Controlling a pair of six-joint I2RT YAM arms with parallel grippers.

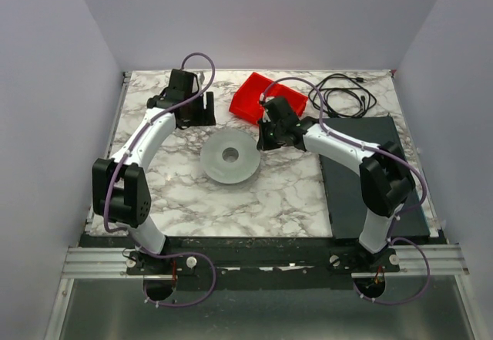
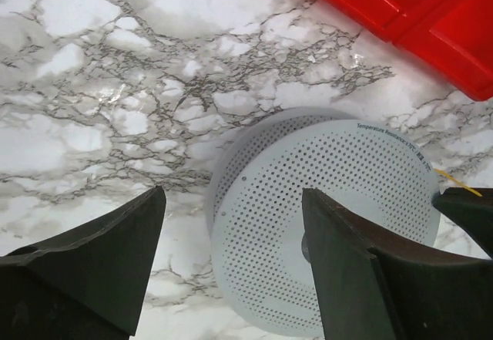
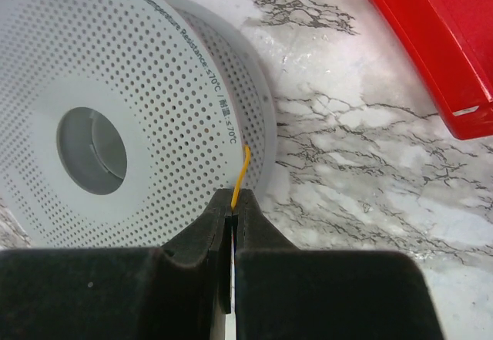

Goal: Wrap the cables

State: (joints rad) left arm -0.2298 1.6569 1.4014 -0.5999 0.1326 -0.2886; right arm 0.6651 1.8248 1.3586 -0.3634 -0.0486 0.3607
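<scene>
The cables show as one hair-thin yellow wire (image 3: 242,169) that bends up against the rim of a white perforated spool (image 3: 115,124). My right gripper (image 3: 233,195) is shut on that wire, right at the spool's edge (image 1: 262,136). The spool (image 1: 229,156) lies flat mid-table. My left gripper (image 2: 233,193) stands open and holds nothing, back-left of the spool (image 1: 202,109). In the left wrist view the spool (image 2: 323,224) lies ahead, partly behind the right finger, and a short bit of the wire (image 2: 454,178) shows at its far rim.
A red bin (image 1: 258,97) sits behind the spool, close to both grippers (image 2: 408,8) (image 3: 439,39). A black cord coil (image 1: 343,93) lies at the back right. A dark mat (image 1: 370,178) covers the table's right side under the right arm.
</scene>
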